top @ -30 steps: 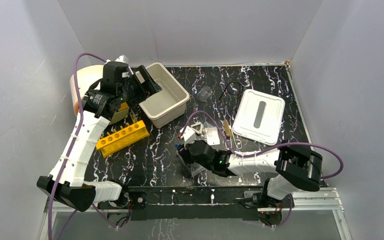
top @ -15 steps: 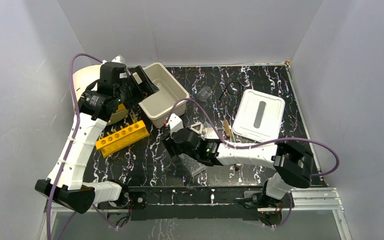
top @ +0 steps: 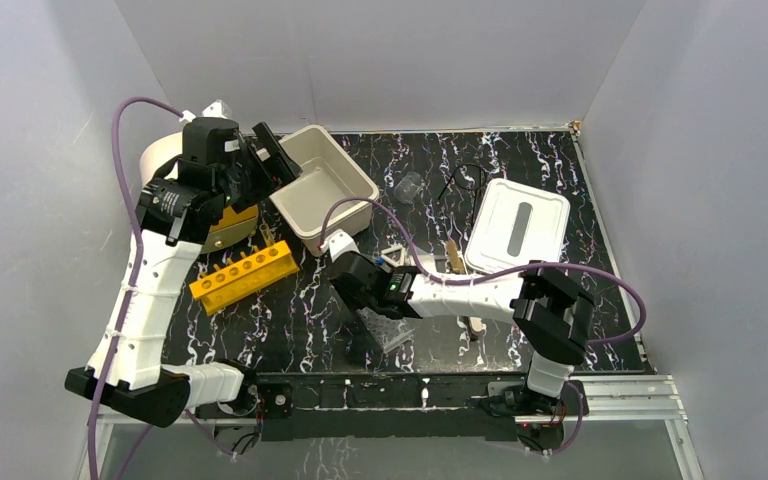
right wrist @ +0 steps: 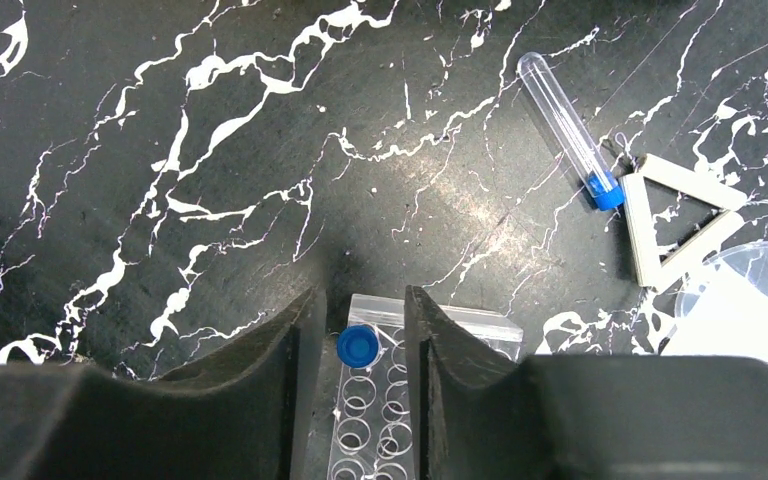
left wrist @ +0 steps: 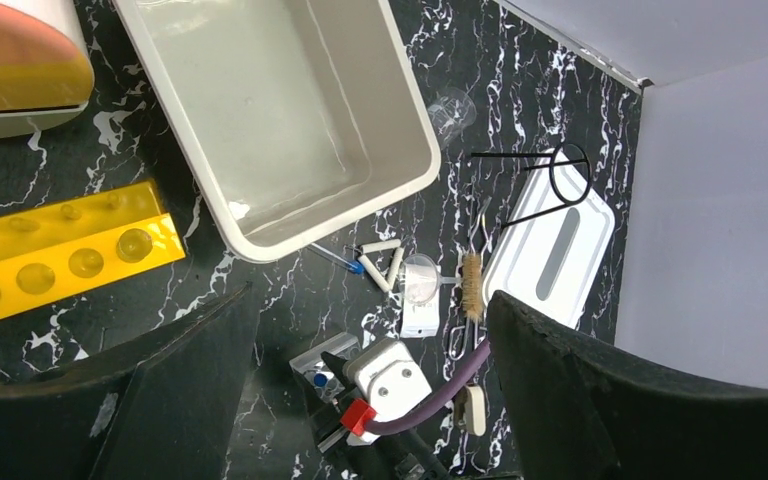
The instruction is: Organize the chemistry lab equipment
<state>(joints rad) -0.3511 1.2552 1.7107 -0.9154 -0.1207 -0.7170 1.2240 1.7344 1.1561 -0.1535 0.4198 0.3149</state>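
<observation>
Left claw (top: 282, 158) hangs wide and empty above the beige tub (top: 345, 225), far left. Right claw (right wrist: 362, 293), narrowed, straddles a blue cap (right wrist: 358, 347) over the clear well tray (right wrist: 370, 415), near centre of the desk (top: 290, 320); I cannot tell whether it grips.

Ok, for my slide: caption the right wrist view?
Right gripper above a clear tray and blue cap; test tube and white triangle lie beyond.

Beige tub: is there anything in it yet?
Empty. The tub shows only its bare pale bottom in the left wrist view; its lid lies off to the side.
</observation>
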